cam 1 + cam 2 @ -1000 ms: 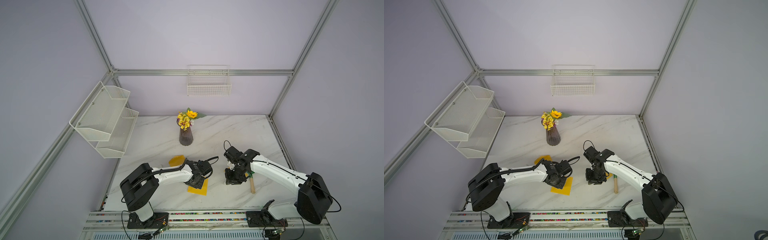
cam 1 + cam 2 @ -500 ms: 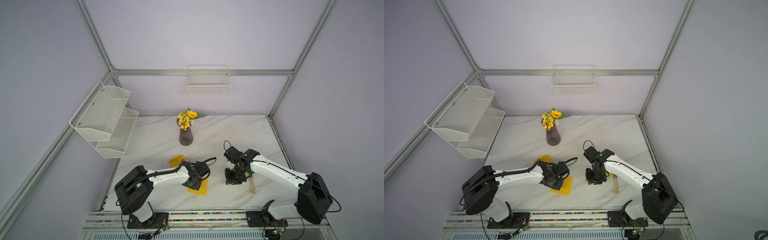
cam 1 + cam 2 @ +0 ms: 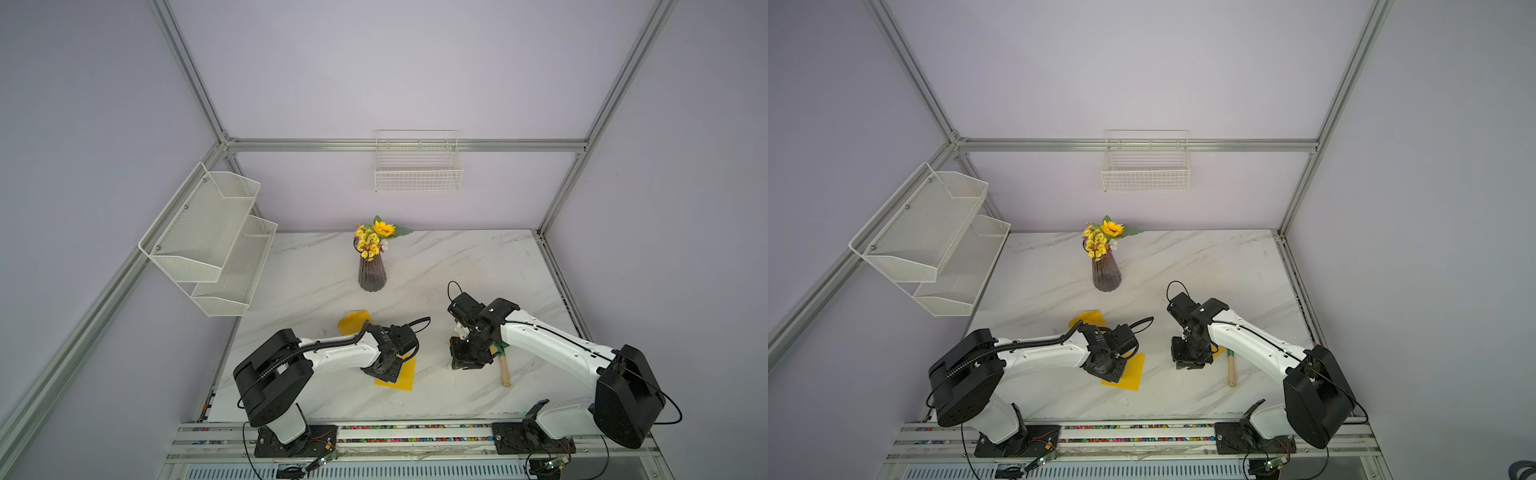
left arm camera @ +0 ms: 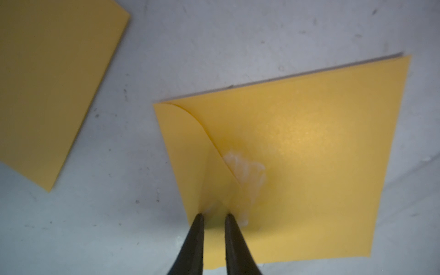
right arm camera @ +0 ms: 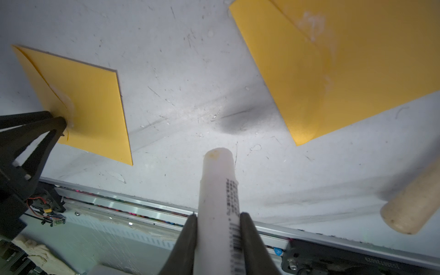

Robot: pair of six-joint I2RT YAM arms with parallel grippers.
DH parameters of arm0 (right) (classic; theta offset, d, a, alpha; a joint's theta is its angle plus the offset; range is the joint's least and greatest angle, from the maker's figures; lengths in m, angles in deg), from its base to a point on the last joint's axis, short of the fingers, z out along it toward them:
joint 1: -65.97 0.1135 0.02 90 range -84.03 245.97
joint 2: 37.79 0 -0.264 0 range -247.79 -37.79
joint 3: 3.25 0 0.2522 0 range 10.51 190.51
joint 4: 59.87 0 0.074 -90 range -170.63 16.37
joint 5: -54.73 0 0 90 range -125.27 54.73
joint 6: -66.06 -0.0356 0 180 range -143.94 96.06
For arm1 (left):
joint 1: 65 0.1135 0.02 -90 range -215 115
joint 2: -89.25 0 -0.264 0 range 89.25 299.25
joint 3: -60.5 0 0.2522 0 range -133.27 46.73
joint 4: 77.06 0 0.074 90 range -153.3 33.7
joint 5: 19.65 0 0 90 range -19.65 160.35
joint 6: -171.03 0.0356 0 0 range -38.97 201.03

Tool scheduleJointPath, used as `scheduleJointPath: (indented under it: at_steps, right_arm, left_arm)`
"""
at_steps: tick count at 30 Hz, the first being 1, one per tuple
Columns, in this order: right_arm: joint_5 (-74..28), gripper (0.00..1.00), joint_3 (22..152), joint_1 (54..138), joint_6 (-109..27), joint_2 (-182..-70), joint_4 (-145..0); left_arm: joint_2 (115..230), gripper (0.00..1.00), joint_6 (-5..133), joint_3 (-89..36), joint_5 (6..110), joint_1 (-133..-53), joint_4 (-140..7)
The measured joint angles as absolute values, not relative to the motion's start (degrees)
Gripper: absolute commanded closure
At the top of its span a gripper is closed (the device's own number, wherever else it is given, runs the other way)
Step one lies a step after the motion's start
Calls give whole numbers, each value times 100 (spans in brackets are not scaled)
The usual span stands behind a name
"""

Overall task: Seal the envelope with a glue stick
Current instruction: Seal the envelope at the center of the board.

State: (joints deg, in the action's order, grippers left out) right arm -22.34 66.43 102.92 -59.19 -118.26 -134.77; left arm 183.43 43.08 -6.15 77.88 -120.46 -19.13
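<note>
Between my right pincer fingers, pinched: glue stick, long axis along the fingers, bare tip toward the table; left pincer slightly spread, tips on envelope.

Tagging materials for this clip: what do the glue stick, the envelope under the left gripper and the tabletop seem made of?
Glue stick: matte white plastic tube, going by its printed label and barcode; the end looks waxy.
Envelope: yellow paper, faintly shimmery, with a crisp flap fold and a glue smear.
Tabletop: marble-look with grey veins; stone or laminate unclear.
</note>
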Motion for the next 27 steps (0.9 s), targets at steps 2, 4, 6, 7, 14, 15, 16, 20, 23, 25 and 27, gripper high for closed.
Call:
scheduleJointPath:
  at_steps: [2,4,6,7,14,15,16,20,23,25,27]
  right_arm:
    - [-2234,100,6643,10292,-5919,-11826,-13477]
    - [-2234,100,6643,10292,-5919,-11826,-13477]
    - [-2234,100,6643,10292,-5917,-11826,-13479]
    - [-2234,100,6643,10292,-5919,-11826,-13479]
    - [-2234,100,6643,10292,-5919,-11826,-13482]
    - [-2234,100,6643,10292,-5919,-11826,-13482]
    - [-2234,100,6643,10292,-5919,-11826,-13482]
    - [-2234,100,6643,10292,-5917,-11826,-13482]
    - [-2234,100,6643,10292,-5917,-11826,-13482]
    - [-2232,100,6643,10292,-5917,-11826,-13482]
    - [-2234,100,6643,10292,-5914,-11826,-13484]
  left_arm:
    - [18349,82,4301,-615,7788,-12046,-1913]
    - [18338,82,4306,-626,7790,-12046,-1907]
    - [18281,82,4317,-654,7803,-12046,-1881]
    - [18266,82,4323,-659,7807,-12044,-1865]
    - [18067,84,4446,-663,7751,-11902,-1929]
    - [18006,84,4463,-665,7735,-11891,-1942]
    - [17960,84,4474,-676,7718,-11867,-1946]
    - [17934,83,4513,-737,7670,-11823,-2021]
    - [18002,83,4533,-746,7641,-11804,-2084]
    - [18098,83,4564,-744,7633,-11797,-2134]
    - [18214,84,4572,-742,7635,-11788,-2189]
